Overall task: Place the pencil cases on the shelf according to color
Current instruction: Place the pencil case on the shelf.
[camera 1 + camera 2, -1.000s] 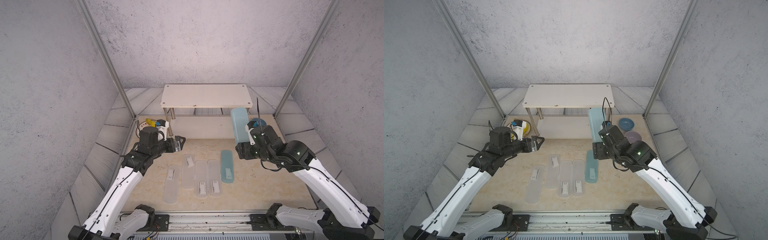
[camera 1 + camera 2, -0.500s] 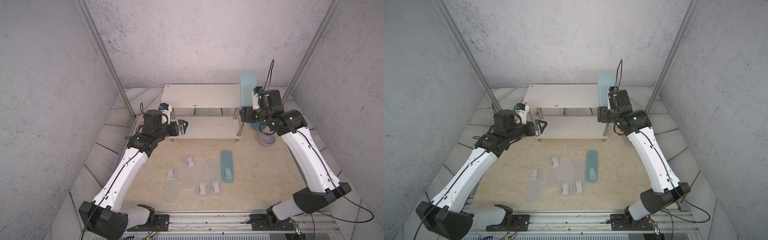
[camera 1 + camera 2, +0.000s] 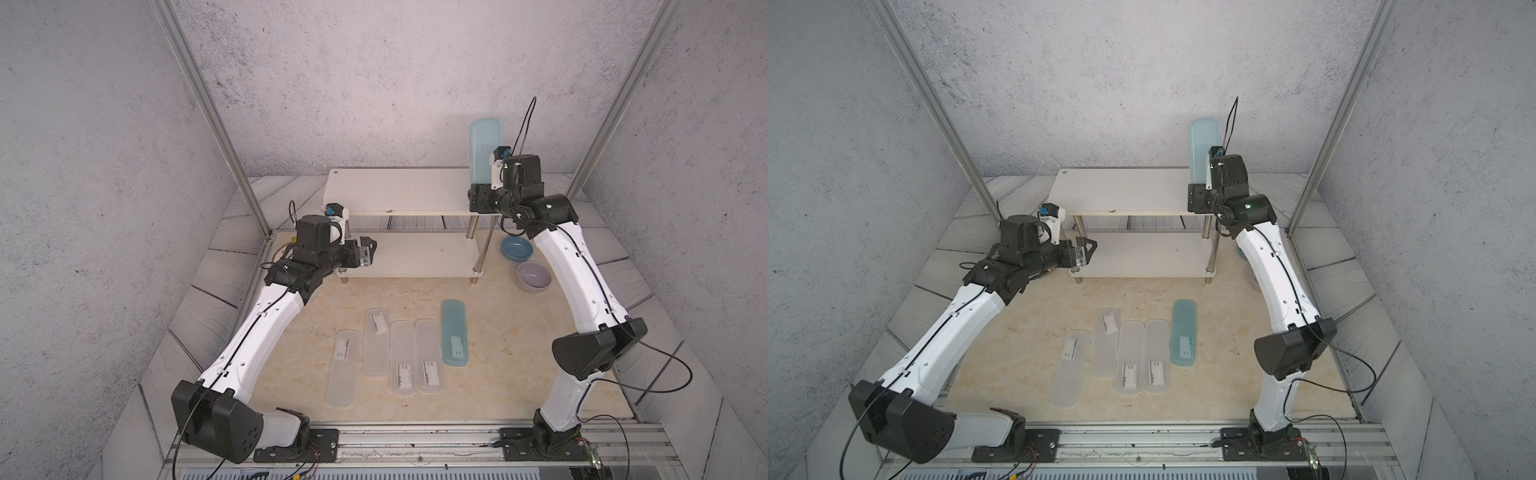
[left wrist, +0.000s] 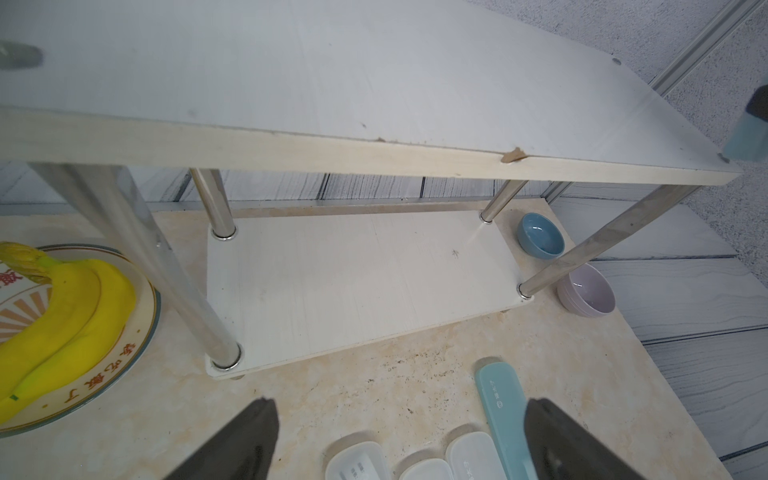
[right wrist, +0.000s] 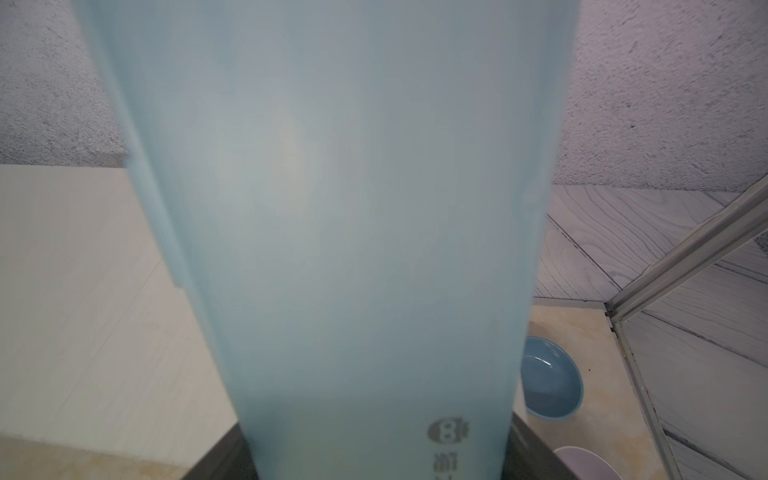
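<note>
1. Right now the teal pencil case [image 3: 484,153] stands on end, raised over the corner of the shelf [image 3: 395,191] nearest the bowls. I cannot tell whether it hangs over the top board [image 3: 1121,189] or just off its end. Both boards are bare.
2. The right gripper [image 3: 482,195] clamps the case by its lower end. The case's broad face nearly fills the right wrist view.
3. I judge the step in hand to be standing this case on the top board. I would lower it upright near the corner, to stand on its end. I would release only once it bears on the board.
4. Let go half off the edge, it would likely topple toward the blue bowl [image 3: 516,248] and lilac bowl [image 3: 534,275] beside the shelf's legs.
5. I would leave room on that board for the second teal case [image 3: 454,338], which lies on the table [image 3: 519,374] in front of the shelf.
6. The 4 clear cases [image 3: 402,357] lie next to it, also in front of the shelf. I judge the lower board [image 3: 415,254] suits them.
7. The left gripper [image 3: 368,253] hovers empty, jaws wide apart, at the shelf's opposite end, near the plate of bananas [image 4: 83,332]. Parked there, it is clear of the placement.
</note>
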